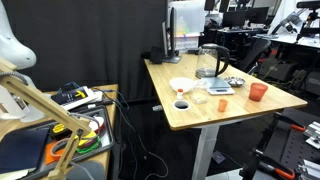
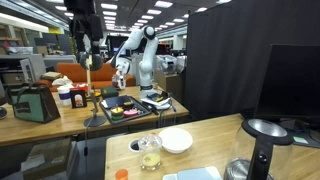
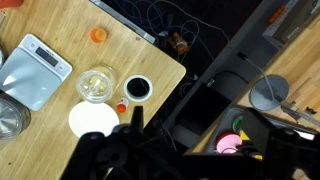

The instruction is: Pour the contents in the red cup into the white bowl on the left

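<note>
The red cup [image 1: 258, 92] stands upright near the far right end of the wooden table [image 1: 250, 108]. In the wrist view only a sliver of the cup shows, at the top left corner [image 3: 8, 3]. The white bowl [image 1: 181, 85] sits at the table's left part. It also shows in an exterior view [image 2: 176, 140] and in the wrist view [image 3: 93, 120]. My gripper [image 3: 192, 130] is open and empty, high above the table's edge beside the bowl and far from the cup. It hangs at the top of an exterior view [image 2: 87, 45].
Between bowl and cup are a clear glass [image 3: 96, 83], a white-rimmed cable hole in the tabletop, a scale [image 3: 35, 68], a glass jug [image 1: 210, 62], a metal bowl [image 1: 236, 82] and a small orange thing [image 3: 98, 35]. A cluttered side table [image 1: 85, 135] stands beside the gap.
</note>
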You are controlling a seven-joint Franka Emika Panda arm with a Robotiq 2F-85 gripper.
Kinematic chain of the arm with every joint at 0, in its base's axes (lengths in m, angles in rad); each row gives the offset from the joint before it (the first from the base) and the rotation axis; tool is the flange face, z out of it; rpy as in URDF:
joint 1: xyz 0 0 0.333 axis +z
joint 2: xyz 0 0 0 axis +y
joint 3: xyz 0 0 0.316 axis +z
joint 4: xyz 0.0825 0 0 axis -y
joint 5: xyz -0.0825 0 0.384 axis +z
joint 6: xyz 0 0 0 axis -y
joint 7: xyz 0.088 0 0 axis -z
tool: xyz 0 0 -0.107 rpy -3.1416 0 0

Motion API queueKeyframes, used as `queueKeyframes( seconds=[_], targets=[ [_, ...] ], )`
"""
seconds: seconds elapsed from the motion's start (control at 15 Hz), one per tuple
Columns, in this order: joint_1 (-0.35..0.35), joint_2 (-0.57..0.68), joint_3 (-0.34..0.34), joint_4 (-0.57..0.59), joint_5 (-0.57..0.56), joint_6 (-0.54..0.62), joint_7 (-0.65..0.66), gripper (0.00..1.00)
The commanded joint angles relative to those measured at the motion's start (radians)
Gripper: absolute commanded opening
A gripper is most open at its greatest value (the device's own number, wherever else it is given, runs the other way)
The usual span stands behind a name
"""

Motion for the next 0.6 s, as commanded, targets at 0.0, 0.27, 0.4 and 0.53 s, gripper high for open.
queueKeyframes(
  seconds=[0.0,0.27,0.4,0.53],
  targets=[
    [0.000,0.001,0.000,0.003,0.000,-0.003,0.000,1.00],
    [-0.038,-0.002,-0.027,-0.030,-0.025,0.015,0.017,1.00],
    [-0.069,-0.004,-0.056,-0.056,-0.038,0.016,0.025,1.00],
    [-0.109,-0.010,-0.094,-0.088,-0.047,0.018,0.035,1.00]
  ],
)
